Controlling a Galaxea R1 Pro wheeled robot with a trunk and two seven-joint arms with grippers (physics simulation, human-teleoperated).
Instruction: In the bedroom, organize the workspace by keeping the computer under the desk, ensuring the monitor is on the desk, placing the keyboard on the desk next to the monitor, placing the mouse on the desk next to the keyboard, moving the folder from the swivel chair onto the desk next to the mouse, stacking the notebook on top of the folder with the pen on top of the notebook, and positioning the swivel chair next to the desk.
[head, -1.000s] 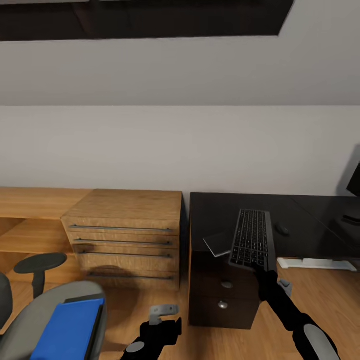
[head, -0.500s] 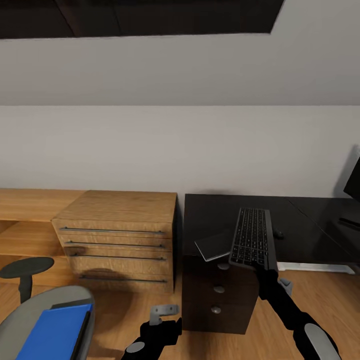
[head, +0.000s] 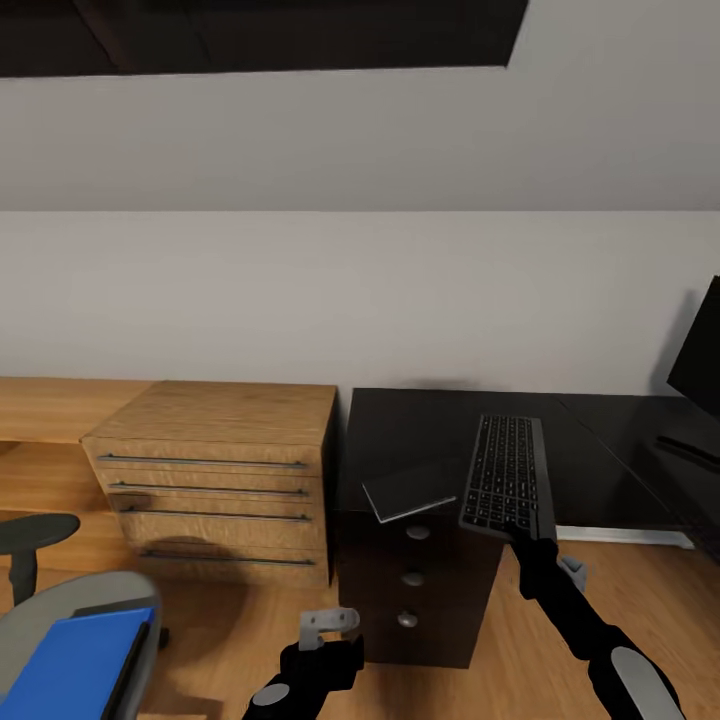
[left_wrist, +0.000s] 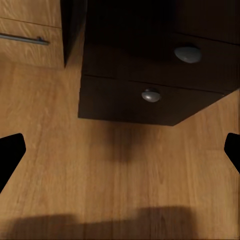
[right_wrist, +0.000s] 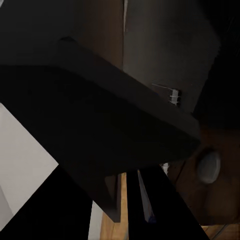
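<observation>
My right gripper (head: 521, 536) is shut on the near end of the black keyboard (head: 504, 476), holding it tilted above the front of the black desk (head: 420, 425). To the keyboard's left, a dark notebook (head: 408, 489) lies on the desk's front corner and overhangs the drawer unit (head: 410, 590). In the right wrist view the keyboard's dark underside (right_wrist: 95, 115) looms close, with the notebook's spiral edge (right_wrist: 172, 95) beyond it. The monitor (head: 700, 365) stands at the far right. The blue folder (head: 75, 665) lies on the grey swivel chair (head: 120, 595) at lower left. Low over the floor, my left gripper (head: 328, 626) is open and holds nothing.
A light wooden chest (head: 215, 470) with bar handles stands against the desk's left side, and a low wooden shelf (head: 50, 405) runs on to its left. The left wrist view looks onto wooden floor (left_wrist: 120, 175) and two round drawer knobs (left_wrist: 150, 95). A white strip (head: 625, 536) lies under the desk.
The camera has moved right: chest, chair and desk slid left in the picture and more of the monitor shows. The keyboard stays in my right gripper; the left arm holds still.
</observation>
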